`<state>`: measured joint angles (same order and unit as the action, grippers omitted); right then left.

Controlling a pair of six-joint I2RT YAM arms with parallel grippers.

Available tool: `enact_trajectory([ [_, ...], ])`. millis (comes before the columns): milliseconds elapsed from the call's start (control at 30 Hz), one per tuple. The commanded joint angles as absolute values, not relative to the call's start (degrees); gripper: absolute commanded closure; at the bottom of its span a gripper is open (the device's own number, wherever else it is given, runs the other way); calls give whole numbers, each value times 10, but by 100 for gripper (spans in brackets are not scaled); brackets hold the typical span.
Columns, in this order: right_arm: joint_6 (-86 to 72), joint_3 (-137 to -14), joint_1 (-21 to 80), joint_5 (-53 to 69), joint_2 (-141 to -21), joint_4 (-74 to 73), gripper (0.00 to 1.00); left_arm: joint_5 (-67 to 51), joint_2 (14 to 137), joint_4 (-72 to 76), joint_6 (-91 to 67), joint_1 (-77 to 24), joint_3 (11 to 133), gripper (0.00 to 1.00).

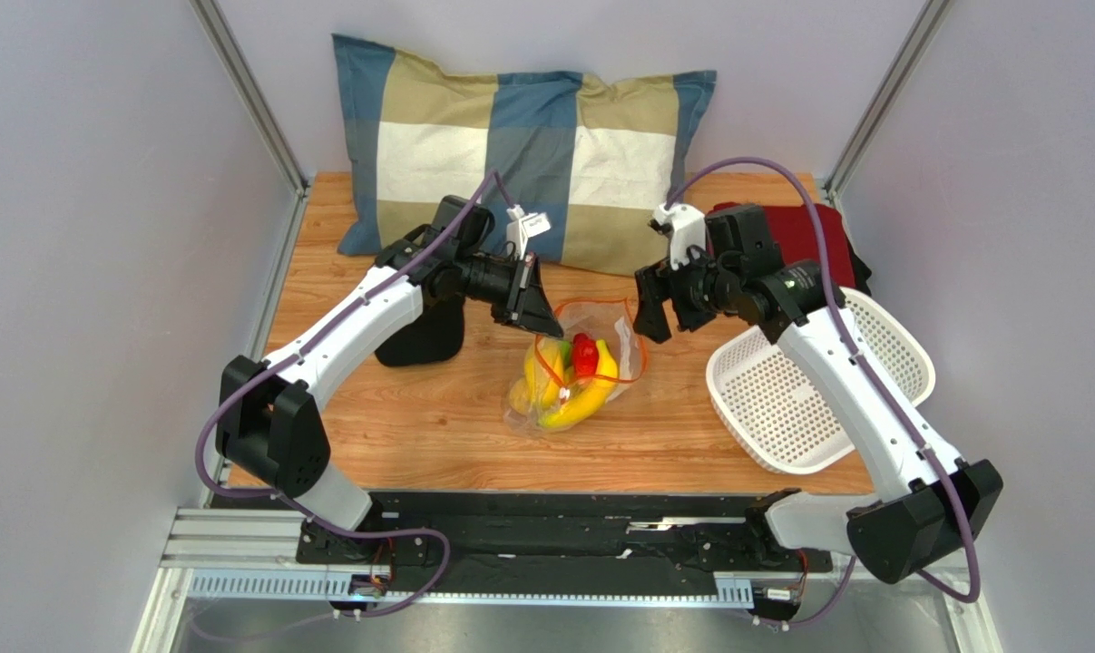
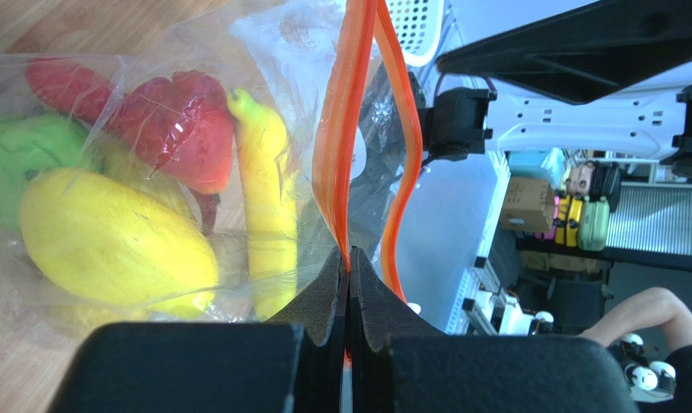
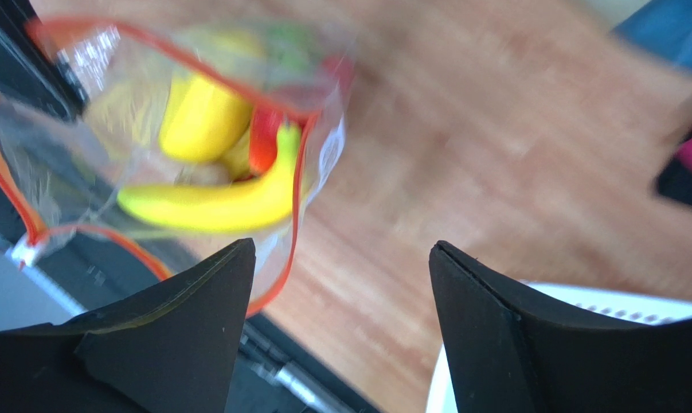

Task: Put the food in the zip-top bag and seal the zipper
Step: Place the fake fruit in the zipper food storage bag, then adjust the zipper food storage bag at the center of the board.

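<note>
Nothing legible is showing. The white label patch [image 3: 330, 155] on the zip-top bag [image 3: 65, 172] is blurring out, print unreadable. The cardboard box [image 2: 528, 204] beyond the bag is showing no readable marking either.

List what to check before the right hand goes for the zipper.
1. Left hand pinching the thin orange-red zipper strip: ok, shut on it.
2. Yellow toy banana, red piece and green ball-like piece inside the clear crinkly plastic bag: ok.
3. No food left outside: cannot tell, the arms hide part of the wooden table.
4. Zipper sealed: not ok, its two sides gape apart.
5. Right hand open and free: ok, holds nothing.
</note>
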<state>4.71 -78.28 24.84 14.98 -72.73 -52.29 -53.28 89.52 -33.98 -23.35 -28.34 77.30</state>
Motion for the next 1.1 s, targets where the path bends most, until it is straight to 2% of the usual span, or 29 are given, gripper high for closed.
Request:
enact_trajectory([
  [0,15,-743,234,293,-739,-600,23,-536,877,-357,-202,-280,780,100],
  [67,4,-735,234,334,-745,-600,25,-534,875,-360,-196,-280,779,100],
  [167,-18,-727,234,395,-766,-596,33,-534,869,-370,-186,-282,774,100],
  [367,-65,-740,233,484,-812,-573,83,-531,876,-424,-119,-310,794,100],
  [400,-74,-746,234,506,-816,-572,100,-531,880,-433,-117,-317,806,100],
  [467,-112,-750,234,520,-809,-569,100,-533,892,-437,-113,-320,822,100],
  [567,-145,-725,234,540,-777,-545,100,-530,910,-448,-99,-323,880,89],
  [667,-176,-689,232,521,-768,-523,100,-500,911,-451,-75,-323,918,73],
  [700,-204,-664,229,519,-765,-497,100,-487,907,-450,-70,-321,919,61],
  [767,-234,-645,227,512,-755,-467,100,-461,875,-415,-80,-301,901,47],
  [833,-266,-633,224,497,-745,-441,100,-460,796,-352,-109,-273,819,9],
  [867,-274,-629,226,495,-744,-434,100,-455,760,-285,-129,-245,781,1],
  [900,-283,-627,226,488,-741,-422,100,-447,723,-256,-133,-233,710,1],
  [933,-306,-624,226,484,-739,-415,100,-440,651,-237,-131,-223,681,1],
  [1067,-370,-621,226,473,-742,-368,100,-453,517,-268,-40,-209,577,1],
])
